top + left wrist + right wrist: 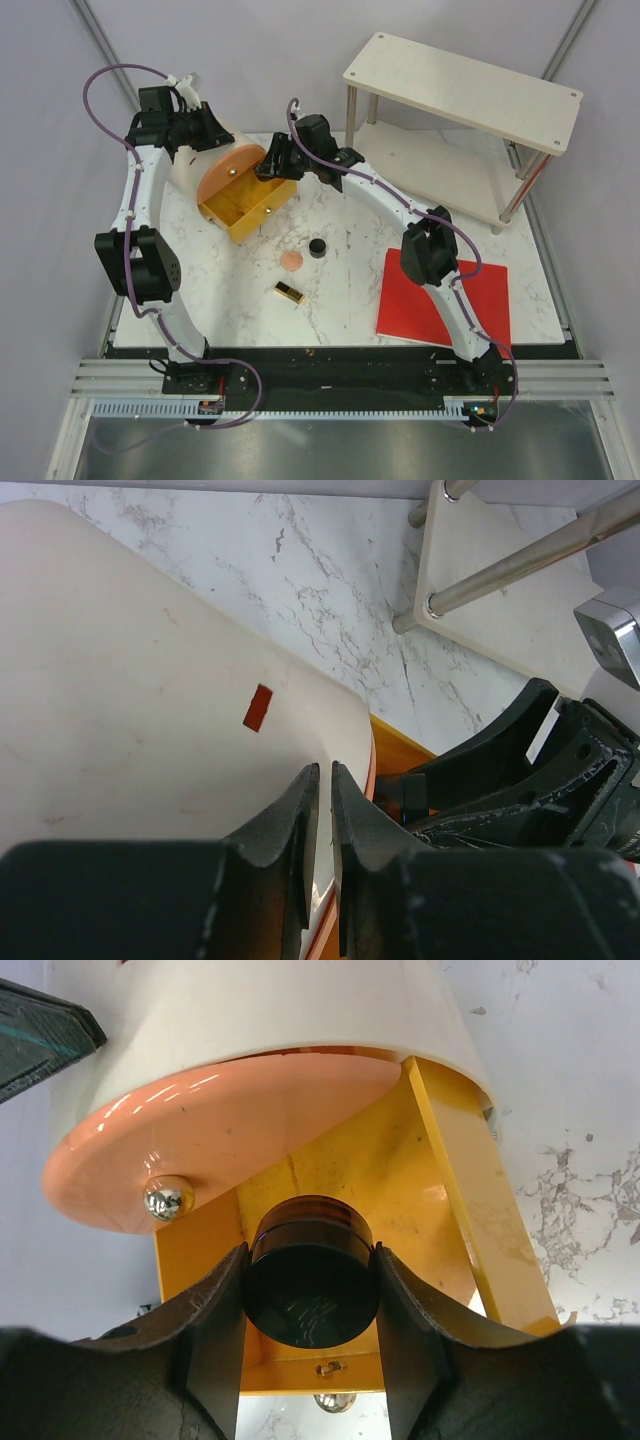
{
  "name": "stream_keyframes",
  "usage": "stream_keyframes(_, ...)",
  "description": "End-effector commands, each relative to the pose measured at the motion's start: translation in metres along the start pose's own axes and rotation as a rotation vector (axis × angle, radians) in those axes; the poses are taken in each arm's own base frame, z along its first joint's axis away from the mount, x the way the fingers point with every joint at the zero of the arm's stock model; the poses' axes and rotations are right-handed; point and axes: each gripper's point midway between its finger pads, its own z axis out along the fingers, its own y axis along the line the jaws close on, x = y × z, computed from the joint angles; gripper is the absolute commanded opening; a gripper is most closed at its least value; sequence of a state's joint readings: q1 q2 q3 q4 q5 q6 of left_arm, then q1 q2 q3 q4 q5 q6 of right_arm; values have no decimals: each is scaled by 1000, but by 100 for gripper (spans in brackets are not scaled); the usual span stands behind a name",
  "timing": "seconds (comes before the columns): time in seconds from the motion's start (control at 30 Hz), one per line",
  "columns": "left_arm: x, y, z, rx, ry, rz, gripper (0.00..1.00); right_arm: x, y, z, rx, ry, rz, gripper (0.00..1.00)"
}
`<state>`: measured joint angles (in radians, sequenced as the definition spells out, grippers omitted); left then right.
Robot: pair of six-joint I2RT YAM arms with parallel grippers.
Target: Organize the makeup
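Observation:
A cream round-topped drawer box stands at the back left of the marble table, its yellow lower drawer pulled out. My left gripper (213,135) (326,780) is shut and empty, over the box's cream top. Over the drawer's inside (440,1190), my right gripper (272,165) (312,1290) is shut on a round black compact (312,1278). On the table in front lie a peach puff (291,261), another black compact (318,247) and a gold-and-black lipstick (289,292).
A flat red sheet (445,295) lies at the front right under the right arm. A two-level white shelf (465,85) on metal legs (520,555) stands at the back right. The right gripper's black body (520,770) is close beside my left fingers.

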<state>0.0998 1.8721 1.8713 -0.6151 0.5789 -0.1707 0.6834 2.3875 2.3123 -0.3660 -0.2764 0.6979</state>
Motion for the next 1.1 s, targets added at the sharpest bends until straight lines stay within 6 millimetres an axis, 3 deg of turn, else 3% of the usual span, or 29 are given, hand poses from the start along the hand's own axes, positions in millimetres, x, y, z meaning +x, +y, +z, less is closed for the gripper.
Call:
stream_keyframes(0.0, 88, 44, 10, -137, 282, -171, 19, -16, 19, 0, -62, -44, 29, 38)
stream_keyframes(0.3, 88, 43, 10, -134, 284, -174, 19, -23, 20, -1, -56, -69, 34, 54)
stream_keyframes(1.07, 87, 43, 9, -135, 281, -167, 19, -29, 15, -5, -51, -79, 74, 62)
